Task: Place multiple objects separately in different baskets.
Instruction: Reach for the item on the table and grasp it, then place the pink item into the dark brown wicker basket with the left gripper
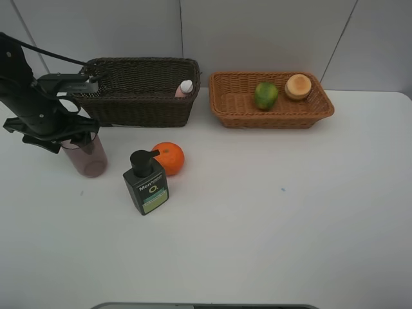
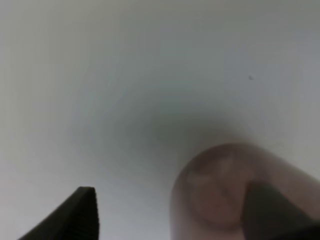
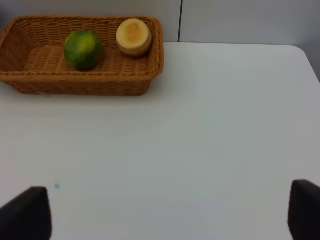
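Observation:
A translucent pink cup (image 1: 87, 158) (image 2: 220, 190) stands upright at the table's left. My left gripper (image 1: 72, 138) (image 2: 170, 215) is down over its rim with the jaws apart; one finger (image 2: 272, 210) overlaps the cup and the other stands clear of it. An orange (image 1: 169, 158) and a dark pump bottle (image 1: 147, 185) stand to the cup's right. A slim pink spray bottle (image 1: 185, 88) leans in the dark brown basket (image 1: 141, 106). The tan basket (image 1: 277, 117) (image 3: 80, 82) holds a green fruit (image 1: 266, 94) (image 3: 83, 48) and a peach-like fruit (image 1: 298, 86) (image 3: 133, 36). My right gripper (image 3: 165, 212) is open over bare table.
Both baskets stand side by side along the table's far edge, against a grey wall. The white table (image 1: 290, 225) stretches to the front and right. My left arm (image 1: 26, 103) reaches in from the far left, beside the dark basket.

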Motion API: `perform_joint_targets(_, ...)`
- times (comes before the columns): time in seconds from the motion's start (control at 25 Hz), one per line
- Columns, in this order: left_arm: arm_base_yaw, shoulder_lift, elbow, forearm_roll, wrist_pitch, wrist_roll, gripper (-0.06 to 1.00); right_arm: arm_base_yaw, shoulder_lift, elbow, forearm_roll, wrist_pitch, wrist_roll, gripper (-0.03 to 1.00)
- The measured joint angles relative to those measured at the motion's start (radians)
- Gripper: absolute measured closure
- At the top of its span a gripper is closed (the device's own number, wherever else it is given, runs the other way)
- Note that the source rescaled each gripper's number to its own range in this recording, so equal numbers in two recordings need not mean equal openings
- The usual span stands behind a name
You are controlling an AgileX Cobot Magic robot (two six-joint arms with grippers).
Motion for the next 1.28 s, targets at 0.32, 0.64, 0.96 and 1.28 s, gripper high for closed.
perform_joint_targets(0.32, 0.0, 0.003, -0.001, -0.003, 0.001, -0.003, 0.94, 0.0, 0.0, 0.0, 0.0, 0.0, 0.0, -0.03)
perform_joint_targets(0.64, 0.0, 0.003, -0.001, -0.003, 0.001, -0.008, 0.94, 0.0, 0.0, 0.0, 0.0, 0.0, 0.0, -0.03)
perform_joint_targets(0.96, 0.0, -0.052, -0.001, -0.003, 0.015, -0.008, 0.94, 0.0, 0.0, 0.0, 0.0, 0.0, 0.0, -0.03)
perform_joint_targets(1.28, 0.0, -0.187, -0.077, -0.003, 0.158, -0.013, 0.94, 0.0, 0.0, 0.0, 0.0, 0.0, 0.0, -0.03)
